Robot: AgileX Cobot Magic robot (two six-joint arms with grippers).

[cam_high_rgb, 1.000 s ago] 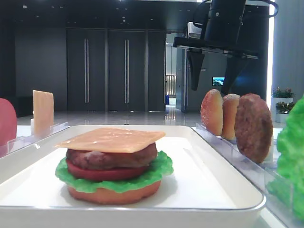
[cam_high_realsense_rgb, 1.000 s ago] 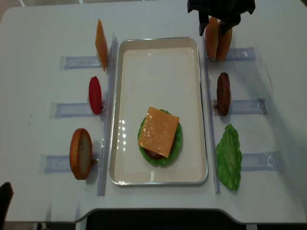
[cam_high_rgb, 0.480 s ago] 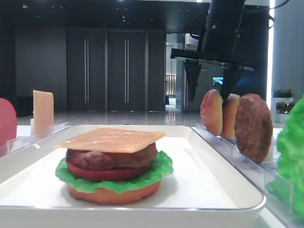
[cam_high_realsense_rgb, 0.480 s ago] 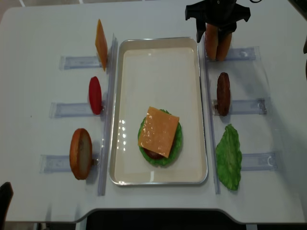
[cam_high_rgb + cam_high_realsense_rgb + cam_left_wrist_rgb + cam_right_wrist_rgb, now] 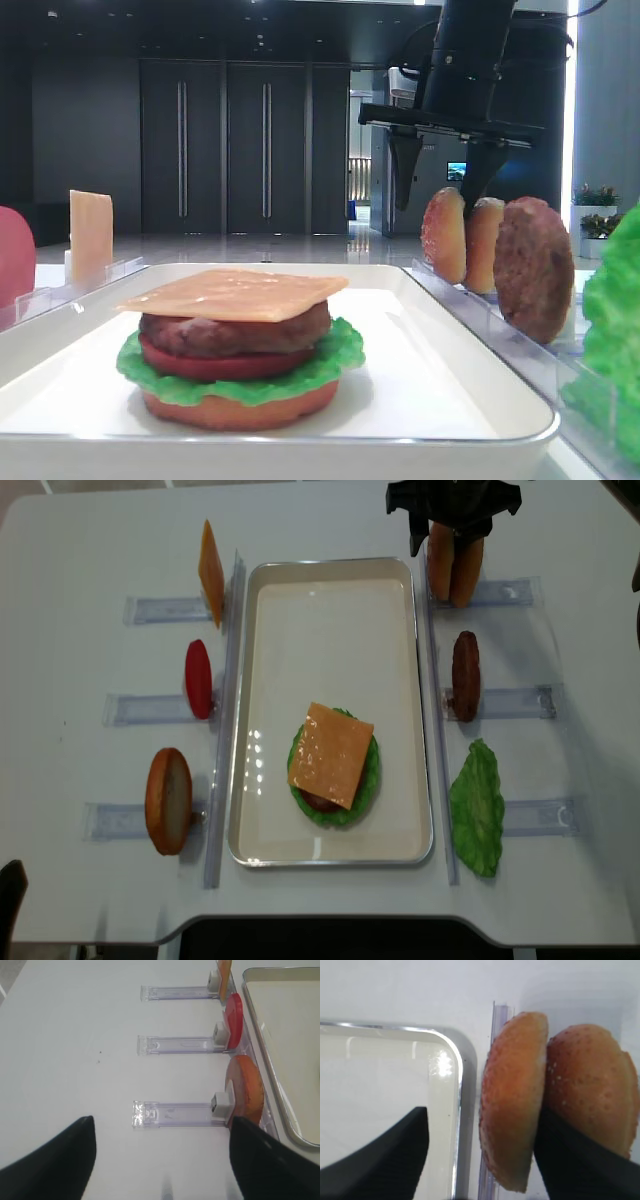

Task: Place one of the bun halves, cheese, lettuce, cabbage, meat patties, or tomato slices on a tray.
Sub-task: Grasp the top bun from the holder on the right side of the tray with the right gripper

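White table (image 5: 90, 550) underneath, carrying a white tray (image 5: 330, 600) at centre with a stacked burger: bun base, lettuce (image 5: 366, 780), tomato, patty, cheese slice (image 5: 330, 755) on top. Clear holder strips (image 5: 150, 610) on both flanks. Left side: upright cheese (image 5: 210, 572), tomato slice (image 5: 198, 678), one bun half (image 5: 168, 800). Right side: loose lettuce leaf (image 5: 476, 808), meat patty (image 5: 465, 675), and two bun halves (image 5: 453, 560) standing on edge, touching each other, just beside the tray's far right corner. Right gripper (image 5: 445, 535) lowered over that pair, jaws spread, straddling the inner bun half (image 5: 512, 1100); no clear squeeze visible. Left gripper (image 5: 160, 1160) above bare table, fingers spread wide apart.
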